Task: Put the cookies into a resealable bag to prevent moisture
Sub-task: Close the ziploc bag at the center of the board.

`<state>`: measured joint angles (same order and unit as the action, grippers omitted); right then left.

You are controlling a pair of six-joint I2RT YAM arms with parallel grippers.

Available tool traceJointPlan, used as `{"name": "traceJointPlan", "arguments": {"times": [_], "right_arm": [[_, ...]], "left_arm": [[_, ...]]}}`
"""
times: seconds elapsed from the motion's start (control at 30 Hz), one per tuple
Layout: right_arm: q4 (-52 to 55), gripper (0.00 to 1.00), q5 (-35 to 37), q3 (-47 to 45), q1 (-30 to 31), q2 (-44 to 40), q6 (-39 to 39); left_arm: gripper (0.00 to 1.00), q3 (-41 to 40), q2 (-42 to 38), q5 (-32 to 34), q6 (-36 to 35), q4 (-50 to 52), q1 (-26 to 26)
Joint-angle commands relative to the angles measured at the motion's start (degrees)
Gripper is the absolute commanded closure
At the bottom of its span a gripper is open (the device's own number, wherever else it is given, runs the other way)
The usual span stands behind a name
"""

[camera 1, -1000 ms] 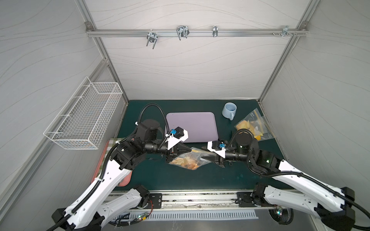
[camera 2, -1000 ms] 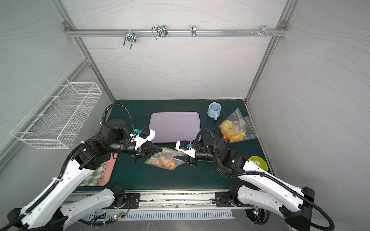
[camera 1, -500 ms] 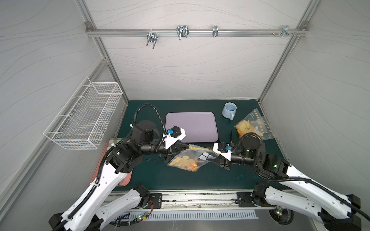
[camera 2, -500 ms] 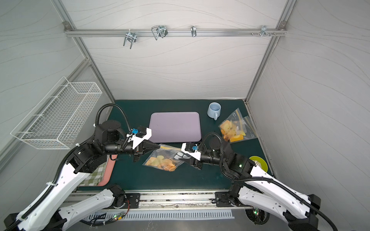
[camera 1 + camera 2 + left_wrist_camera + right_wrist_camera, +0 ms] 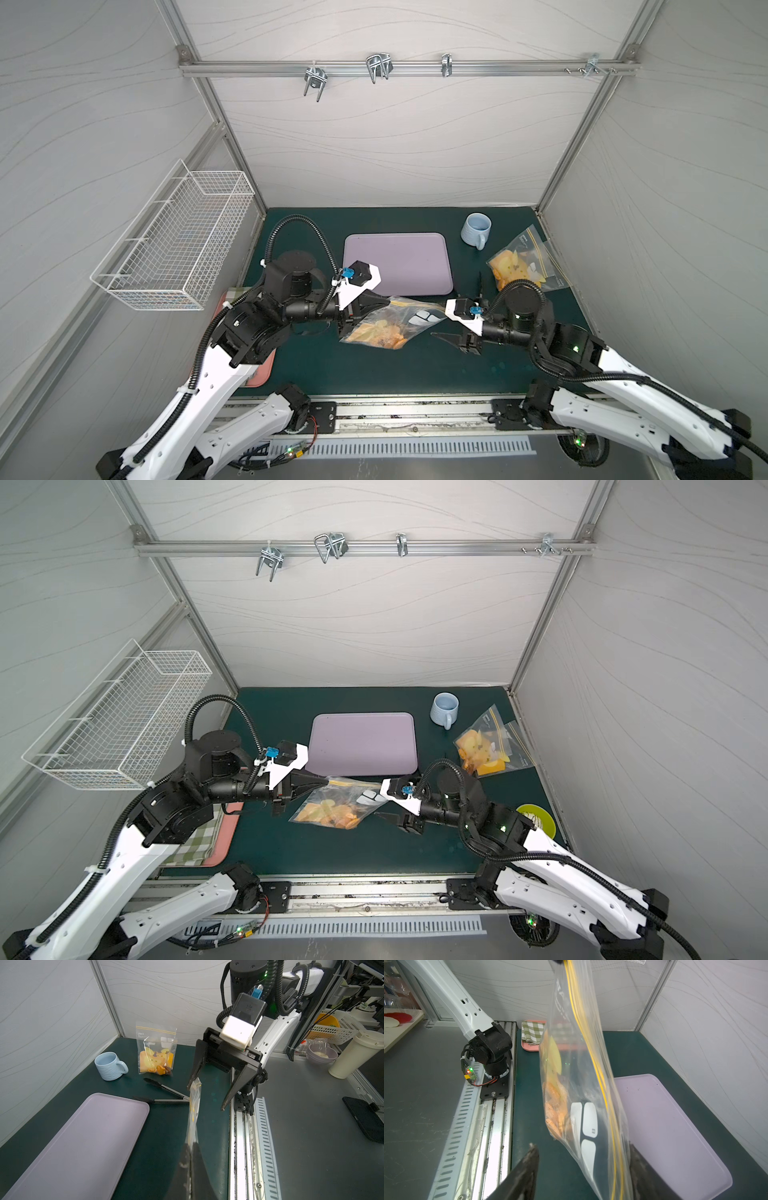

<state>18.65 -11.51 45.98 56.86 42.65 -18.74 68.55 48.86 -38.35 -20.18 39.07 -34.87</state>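
A clear resealable bag (image 5: pixel 409 318) (image 5: pixel 353 798) with a yellow zip line hangs above the green mat, between my two grippers. Orange-golden cookies (image 5: pixel 378 332) (image 5: pixel 332 812) (image 5: pixel 554 1105) lie bunched in its low corner. My left gripper (image 5: pixel 387 300) (image 5: pixel 326 780) (image 5: pixel 191 1145) is shut on one end of the bag's top edge (image 5: pixel 194 1109). My right gripper (image 5: pixel 440 321) (image 5: pixel 380 802) (image 5: pixel 583 1151) is open at the other end. The bag (image 5: pixel 581 1064) passes between its fingers, close against the one nearest the tray. In the left wrist view the right gripper (image 5: pixel 205 1098) stands wide open.
A lilac tray (image 5: pixel 397 264) lies behind the bag. A blue mug (image 5: pixel 476 230), a second bag with yellow contents (image 5: pixel 519 266) and black tongs (image 5: pixel 166 1095) sit at the back right. A pink tray with checked cloth (image 5: pixel 208 841) is at the left, a wire basket (image 5: pixel 178 241) on the wall.
My right gripper has drawn back slightly to the right and its jaws stand wider. My left gripper, still shut on the bag, has shifted a little left.
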Motion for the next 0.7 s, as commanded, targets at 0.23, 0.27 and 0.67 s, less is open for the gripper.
{"name": "traceJointPlan", "arguments": {"times": [0.23,0.27,0.67], "right_arm": [[0.1,0.73,-0.3,0.1,-1.0,-0.1,-0.5],[0.1,0.72,-0.4,0.1,-1.0,-0.2,-0.5],[-0.5,0.77,-1.7,0.7,-1.4,0.0,0.1]], "left_arm": [[1.0,2.7,-0.7,-0.9,-1.4,-1.3,0.2],[1.0,2.7,-0.8,-0.9,-1.4,-1.2,0.3],[1.0,2.7,-0.6,-1.8,-1.6,-0.8,0.2]]}}
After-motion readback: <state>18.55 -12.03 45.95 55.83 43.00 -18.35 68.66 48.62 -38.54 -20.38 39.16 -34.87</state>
